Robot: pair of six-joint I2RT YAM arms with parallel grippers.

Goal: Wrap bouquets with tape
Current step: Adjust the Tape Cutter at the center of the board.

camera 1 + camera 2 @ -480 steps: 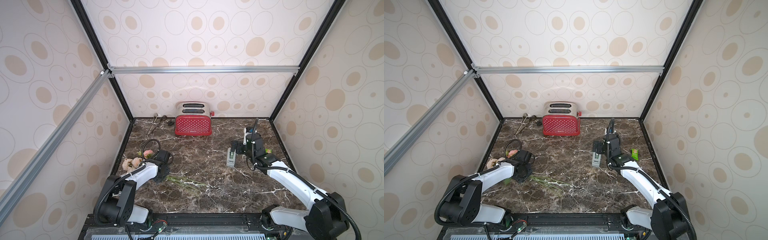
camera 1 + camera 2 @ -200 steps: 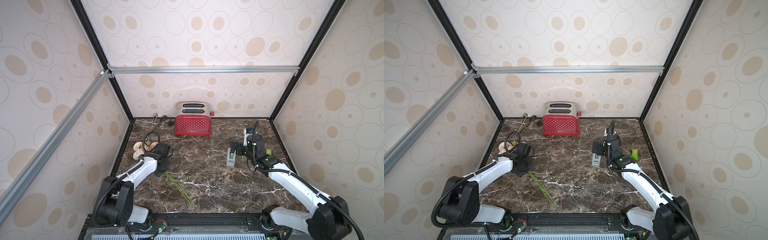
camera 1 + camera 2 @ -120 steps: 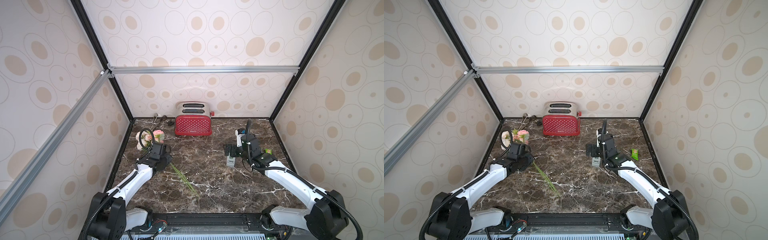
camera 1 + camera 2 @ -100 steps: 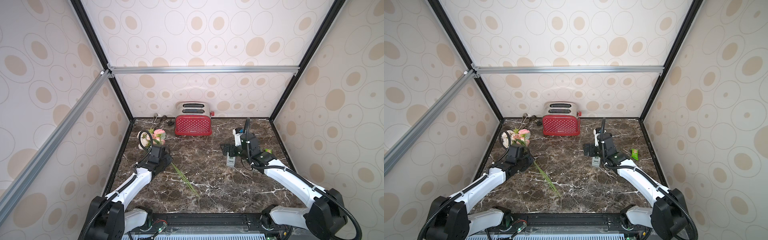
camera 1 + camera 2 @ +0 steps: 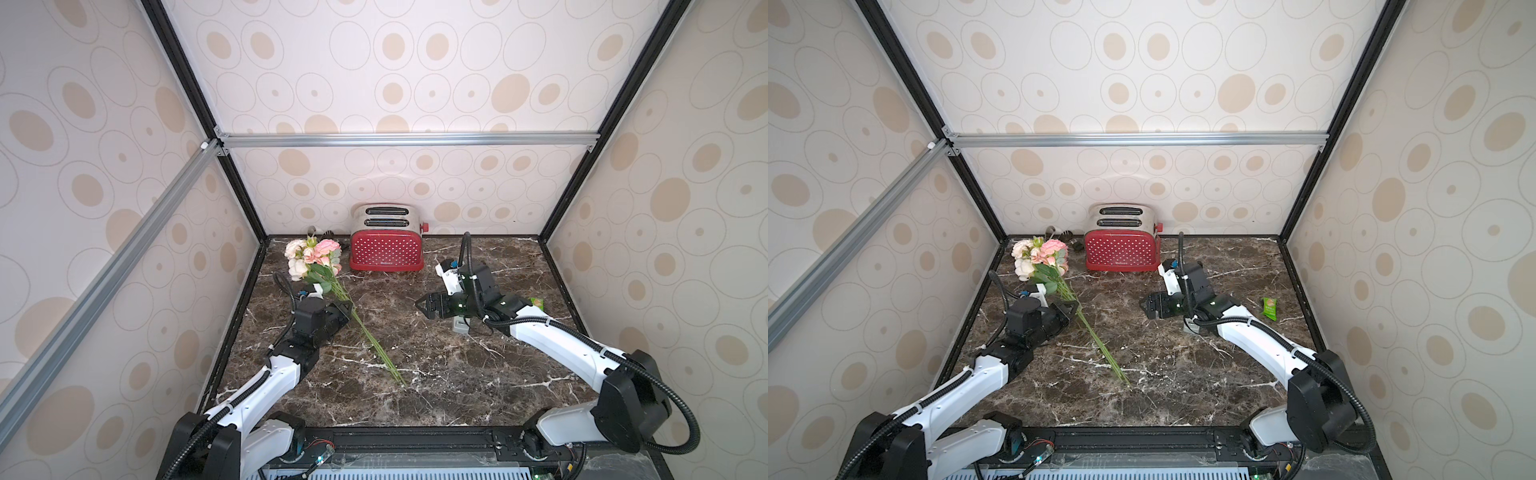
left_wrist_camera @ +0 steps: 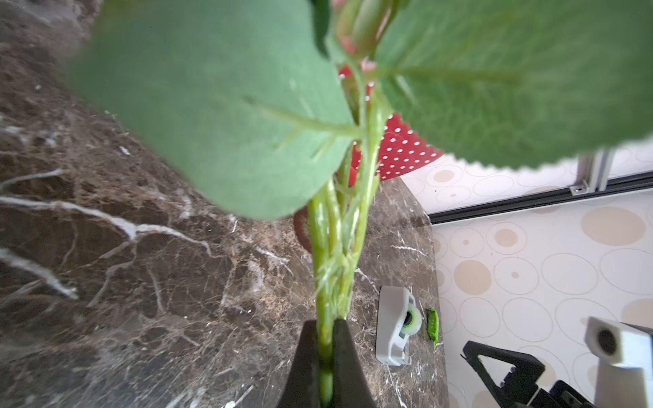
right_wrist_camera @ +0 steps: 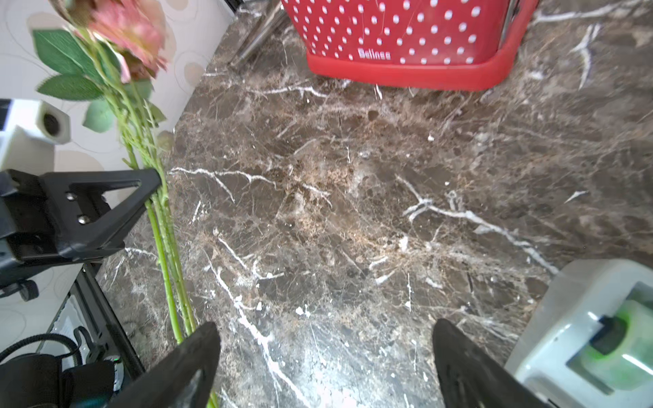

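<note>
The bouquet (image 5: pixel 309 253) of pink and cream flowers stands tilted at the left, heads toward the back wall. Its long green stems (image 5: pixel 1100 345) slant down toward the front middle of the table. My left gripper (image 5: pixel 349 309) is shut on the stems partway along; in the left wrist view the black jaws (image 6: pixel 325 323) pinch the stem bundle (image 6: pixel 335 247). The grey-white tape dispenser (image 6: pixel 392 325) sits on the table at the right, mostly hidden under my right arm in a top view (image 5: pixel 460 326). My right gripper (image 5: pixel 428 309) hovers left of it, open and empty (image 7: pixel 323 328).
A red dotted toaster (image 5: pixel 386 249) stands at the back centre, with a metal utensil (image 5: pixel 1050 230) beside it at the back left. A green snack packet (image 5: pixel 1269 308) lies near the right wall. Patterned walls enclose the marble table (image 5: pixel 436 374) on three sides.
My left arm has raised the bouquet from beside the left wall and swung its flowers toward the back. My right gripper has moved left, away from the tape dispenser, staying open.
</note>
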